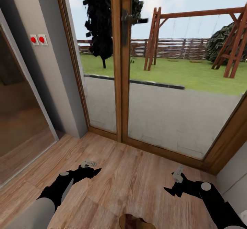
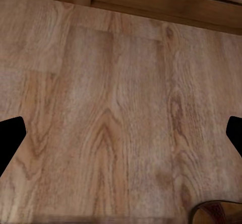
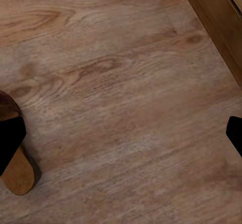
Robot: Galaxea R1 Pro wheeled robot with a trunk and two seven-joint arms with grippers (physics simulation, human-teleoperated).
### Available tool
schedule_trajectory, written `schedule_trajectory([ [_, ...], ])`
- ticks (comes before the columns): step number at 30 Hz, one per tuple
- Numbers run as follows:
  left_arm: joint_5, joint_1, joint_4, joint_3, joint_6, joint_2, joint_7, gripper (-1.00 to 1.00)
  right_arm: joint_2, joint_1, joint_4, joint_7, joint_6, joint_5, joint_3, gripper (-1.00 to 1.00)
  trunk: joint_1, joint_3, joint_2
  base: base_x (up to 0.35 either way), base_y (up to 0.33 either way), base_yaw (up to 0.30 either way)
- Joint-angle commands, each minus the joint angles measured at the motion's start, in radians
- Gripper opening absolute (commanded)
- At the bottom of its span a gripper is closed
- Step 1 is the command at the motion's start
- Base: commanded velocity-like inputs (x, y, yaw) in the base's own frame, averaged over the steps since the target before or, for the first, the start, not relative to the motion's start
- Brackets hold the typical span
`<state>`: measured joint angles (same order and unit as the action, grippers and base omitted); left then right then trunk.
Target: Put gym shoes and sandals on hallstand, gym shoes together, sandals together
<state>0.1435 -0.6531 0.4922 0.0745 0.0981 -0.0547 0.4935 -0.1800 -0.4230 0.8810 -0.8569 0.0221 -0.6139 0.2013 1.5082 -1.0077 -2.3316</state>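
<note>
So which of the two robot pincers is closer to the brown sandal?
The right pincer. Its wrist view shows the sandal on the floor just beside a fingertip, while the left pincer sits farther from it.

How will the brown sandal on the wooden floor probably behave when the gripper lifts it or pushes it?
The sandal lies flat and low on the corridor floor, so it should slide instead of rolling or tipping. Its sole looks thin, so it is probably light and may bend a little if lifted by one end. The smooth floor likely lets it slip away under a sideways push.
</note>
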Motion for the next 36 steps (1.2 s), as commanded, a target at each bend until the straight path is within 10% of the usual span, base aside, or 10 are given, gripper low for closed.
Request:
schedule_trajectory([
  [1,0.009,0.000,0.002,0.008,0.006,0.001,0.008,1.00,0.001,0.000,0.001,-0.005,0.002,-0.007,0.003,1.00,0.000,-0.002,0.000,0.000,0.000,0.146],
  [36,0.004,0.000,0.002,0.011,0.004,0.001,0.006,1.00,0.001,0.000,-0.001,-0.005,0.002,-0.007,0.002,1.00,0.000,-0.046,0.000,-0.004,-0.002,0.165],
])
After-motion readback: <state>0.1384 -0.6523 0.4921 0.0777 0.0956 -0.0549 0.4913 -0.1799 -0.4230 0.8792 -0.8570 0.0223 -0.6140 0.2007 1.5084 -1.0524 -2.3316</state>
